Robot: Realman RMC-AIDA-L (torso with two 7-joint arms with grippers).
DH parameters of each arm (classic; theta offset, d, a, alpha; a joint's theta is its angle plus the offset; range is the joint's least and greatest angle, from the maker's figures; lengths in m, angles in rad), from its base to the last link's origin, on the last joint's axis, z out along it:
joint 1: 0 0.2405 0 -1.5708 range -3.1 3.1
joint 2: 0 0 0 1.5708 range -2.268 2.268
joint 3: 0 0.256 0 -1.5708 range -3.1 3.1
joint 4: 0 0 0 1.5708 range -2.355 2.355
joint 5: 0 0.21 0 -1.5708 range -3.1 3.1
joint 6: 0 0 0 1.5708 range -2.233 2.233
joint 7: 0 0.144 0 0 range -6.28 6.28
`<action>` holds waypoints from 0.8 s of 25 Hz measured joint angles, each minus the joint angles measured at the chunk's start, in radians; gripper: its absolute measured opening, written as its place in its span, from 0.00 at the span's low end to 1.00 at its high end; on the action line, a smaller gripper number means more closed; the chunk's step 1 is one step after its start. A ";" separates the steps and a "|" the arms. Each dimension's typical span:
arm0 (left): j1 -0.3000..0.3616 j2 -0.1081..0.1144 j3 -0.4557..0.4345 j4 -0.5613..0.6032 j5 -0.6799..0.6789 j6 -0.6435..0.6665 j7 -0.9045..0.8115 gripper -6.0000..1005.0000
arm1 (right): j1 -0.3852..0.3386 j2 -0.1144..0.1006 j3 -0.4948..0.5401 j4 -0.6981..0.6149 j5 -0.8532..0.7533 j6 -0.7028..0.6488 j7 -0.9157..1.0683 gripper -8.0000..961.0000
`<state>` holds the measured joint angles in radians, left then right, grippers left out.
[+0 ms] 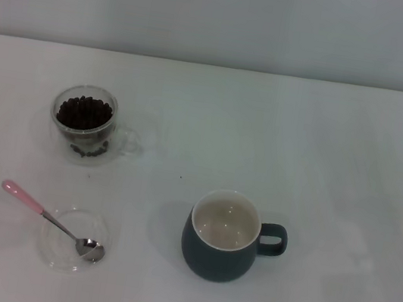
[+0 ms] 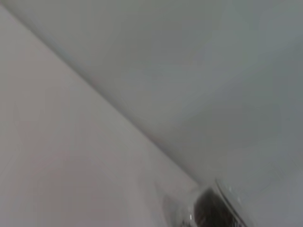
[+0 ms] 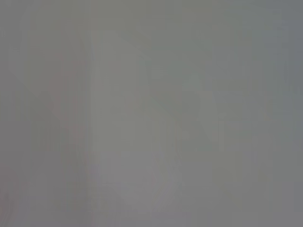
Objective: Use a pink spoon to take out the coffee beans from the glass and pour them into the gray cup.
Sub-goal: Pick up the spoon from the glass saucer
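Nearest you: pink spoon (image 1: pixel 49 220), bowl resting in clear dish (image 1: pixel 66 252); gray cup (image 1: pixel 224 237) at 3 o'clock; glass (image 1: pixel 83 121) with coffee beans (image 1: pixel 84 112) at 12. Jaws: cannot tell.

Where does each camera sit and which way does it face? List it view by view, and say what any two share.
Head view: high on the robot, looking forward and down at the white table with the glass of coffee beans, the pink spoon in a clear dish, and the gray cup. A dark bit at the left edge may be the left arm.
Left wrist view: low over the table, facing the wall; none of the robot shows.
Right wrist view: blank gray, nothing identifiable.
Shared: head and left wrist views both show the glass of beans.
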<state>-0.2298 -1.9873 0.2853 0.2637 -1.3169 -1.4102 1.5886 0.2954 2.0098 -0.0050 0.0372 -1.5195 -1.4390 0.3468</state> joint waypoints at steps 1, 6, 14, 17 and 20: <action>-0.004 0.009 0.000 0.010 0.035 -0.007 -0.023 0.89 | 0.001 0.000 0.000 0.000 0.000 0.000 0.000 0.72; -0.009 0.024 0.000 0.042 0.084 -0.033 -0.056 0.89 | 0.010 0.001 0.004 0.008 0.001 0.000 0.000 0.72; -0.018 0.036 0.001 0.056 0.115 -0.042 -0.064 0.89 | 0.020 0.001 0.005 0.018 0.004 0.000 0.000 0.72; -0.028 0.042 0.002 0.056 0.138 -0.044 -0.072 0.89 | 0.024 0.001 0.005 0.023 0.004 0.001 0.000 0.72; -0.040 0.046 0.002 0.057 0.161 -0.044 -0.081 0.89 | 0.027 0.001 0.006 0.025 0.004 0.002 0.000 0.72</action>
<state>-0.2702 -1.9417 0.2870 0.3204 -1.1558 -1.4543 1.5071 0.3226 2.0110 0.0006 0.0622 -1.5155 -1.4375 0.3466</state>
